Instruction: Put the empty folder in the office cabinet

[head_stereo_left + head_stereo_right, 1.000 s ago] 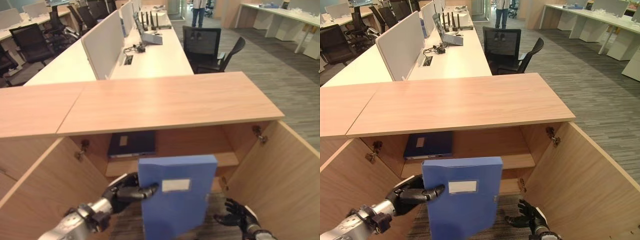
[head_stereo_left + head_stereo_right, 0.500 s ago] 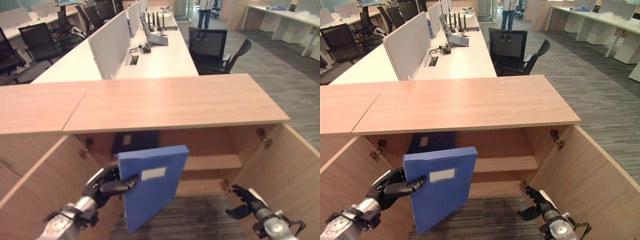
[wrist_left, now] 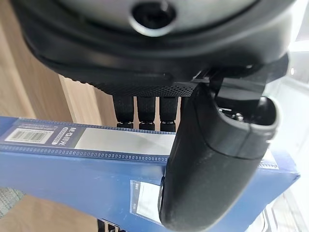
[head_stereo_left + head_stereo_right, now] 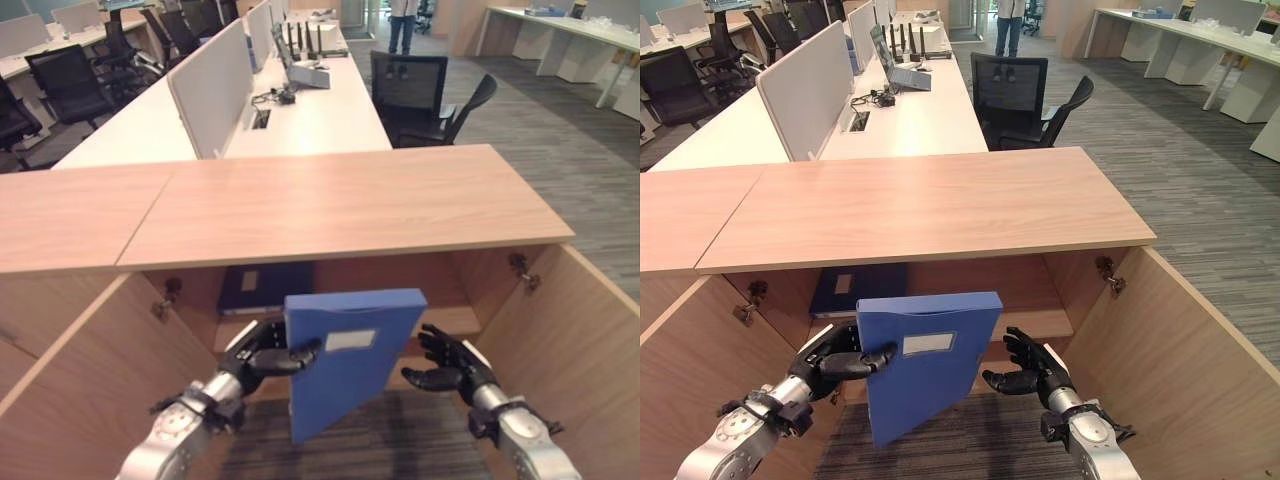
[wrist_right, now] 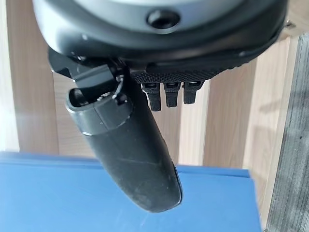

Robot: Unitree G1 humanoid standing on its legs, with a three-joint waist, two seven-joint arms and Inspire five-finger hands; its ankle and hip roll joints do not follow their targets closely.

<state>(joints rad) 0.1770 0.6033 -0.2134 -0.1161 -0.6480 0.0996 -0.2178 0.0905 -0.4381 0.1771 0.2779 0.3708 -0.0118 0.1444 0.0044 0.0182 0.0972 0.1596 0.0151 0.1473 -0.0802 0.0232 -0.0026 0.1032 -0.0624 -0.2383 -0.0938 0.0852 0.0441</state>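
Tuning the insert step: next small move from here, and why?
Probably bring the right hand onto the blue folder's free edge to steady it. The left hand alone pinches it, tilted, in front of the open cabinet's shelf; the right hand is open beside it. A dark folder already lies at the shelf's left.

The office cabinet (image 4: 340,205) has a light wood top with nothing on it, and both doors stand swung open toward the camera. Inside, a wooden shelf (image 4: 1035,325) runs across the back; a dark blue folder (image 4: 862,289) lies flat on its left part. Beneath the shelf and between the doors is grey striped carpet (image 4: 400,430). Behind the cabinet a long white desk (image 4: 310,110) carries a laptop (image 4: 305,70) and some cables (image 4: 275,96)
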